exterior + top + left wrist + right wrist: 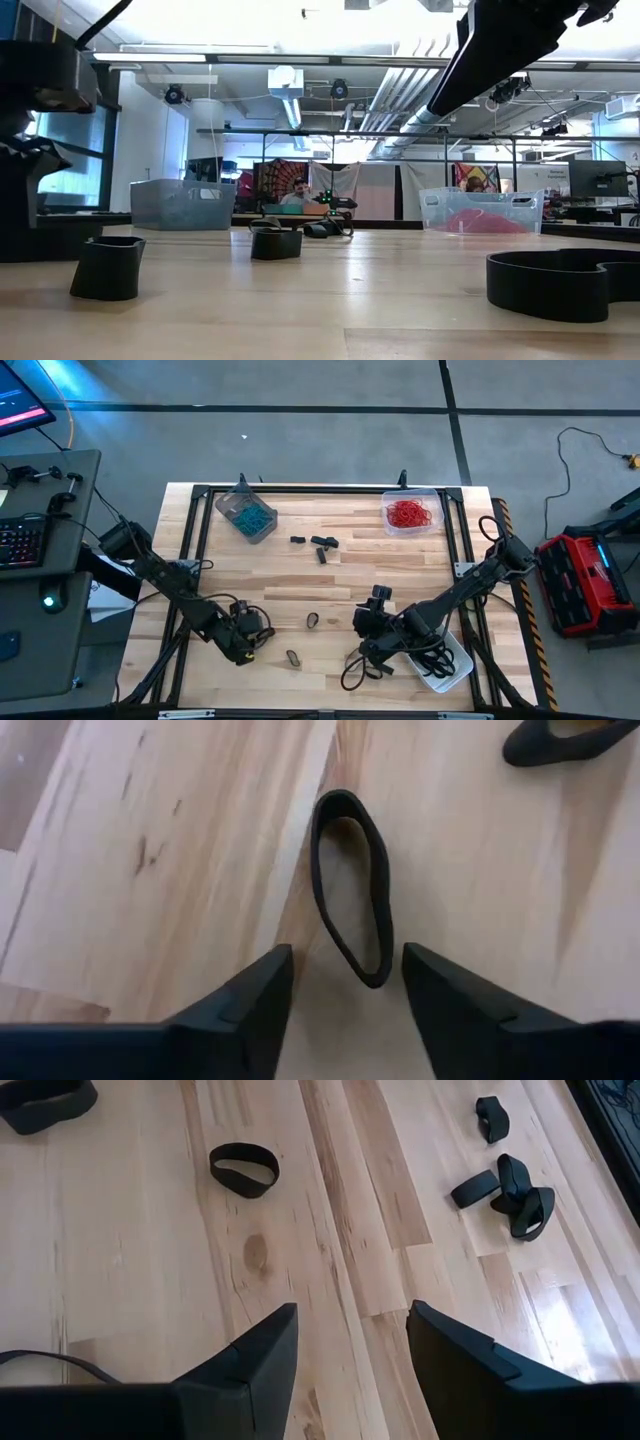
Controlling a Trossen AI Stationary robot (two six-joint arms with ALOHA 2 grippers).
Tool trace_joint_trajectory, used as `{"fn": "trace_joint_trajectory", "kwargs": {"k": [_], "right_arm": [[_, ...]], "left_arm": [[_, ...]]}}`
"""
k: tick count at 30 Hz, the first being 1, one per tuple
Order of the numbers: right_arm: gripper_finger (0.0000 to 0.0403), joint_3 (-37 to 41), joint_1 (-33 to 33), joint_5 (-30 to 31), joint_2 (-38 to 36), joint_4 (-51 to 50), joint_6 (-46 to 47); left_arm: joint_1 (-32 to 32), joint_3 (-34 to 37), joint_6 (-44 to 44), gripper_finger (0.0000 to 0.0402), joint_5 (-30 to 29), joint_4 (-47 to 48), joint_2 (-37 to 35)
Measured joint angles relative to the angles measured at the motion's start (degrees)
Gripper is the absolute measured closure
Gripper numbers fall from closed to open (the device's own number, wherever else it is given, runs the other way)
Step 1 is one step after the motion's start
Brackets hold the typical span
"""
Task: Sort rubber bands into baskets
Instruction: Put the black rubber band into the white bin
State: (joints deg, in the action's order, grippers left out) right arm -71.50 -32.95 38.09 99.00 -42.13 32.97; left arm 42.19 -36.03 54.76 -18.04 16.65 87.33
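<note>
Black rubber bands lie loose on the wooden table (330, 585). One band (350, 885) stands on its edge just ahead of my left gripper (345, 960), which is open low over the table's near left (258, 640). The band's near end sits between the fingertips, apart from both. My right gripper (352, 1315) hangs open above bare wood at the near right (366, 622), with another band (243, 1168) ahead of it. The grey-tinted basket (246, 515) holds teal bands, and the clear basket (410, 512) holds red ones. The whitish basket (447, 660) holds dark loops.
A cluster of black bands (315, 545) lies mid-table toward the far side, and single bands (313, 620) (293, 658) lie near the front. A large black loop (352, 672) lies beside the whitish basket. A black frame (195, 490) runs round the table's edge.
</note>
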Motion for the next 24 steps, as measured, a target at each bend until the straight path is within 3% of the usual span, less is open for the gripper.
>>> {"fn": "trace_joint_trajectory", "kwargs": {"k": [9,14,19,24], "right_arm": [[0.0224,0.00,-0.07,0.02,0.00,2.22,0.67],[0.0224,0.00,-0.02,1.76,0.44,12.04,-4.00],[0.0224,0.02,1.57,3.13,0.52,19.78,-11.01],[0.0224,0.02,4.01,0.22,0.52,23.50,-16.83]], "left_arm": [[-0.52,-0.02,-6.35,0.0387,-5.74,-1.39,-0.35],[-3.45,-0.04,-13.96,0.0392,-10.90,-8.32,-0.35],[-7.39,-0.07,-26.98,0.0398,-16.44,-19.96,-0.38],[-11.91,-0.11,-41.10,0.0400,-17.16,-32.15,-0.40]]}}
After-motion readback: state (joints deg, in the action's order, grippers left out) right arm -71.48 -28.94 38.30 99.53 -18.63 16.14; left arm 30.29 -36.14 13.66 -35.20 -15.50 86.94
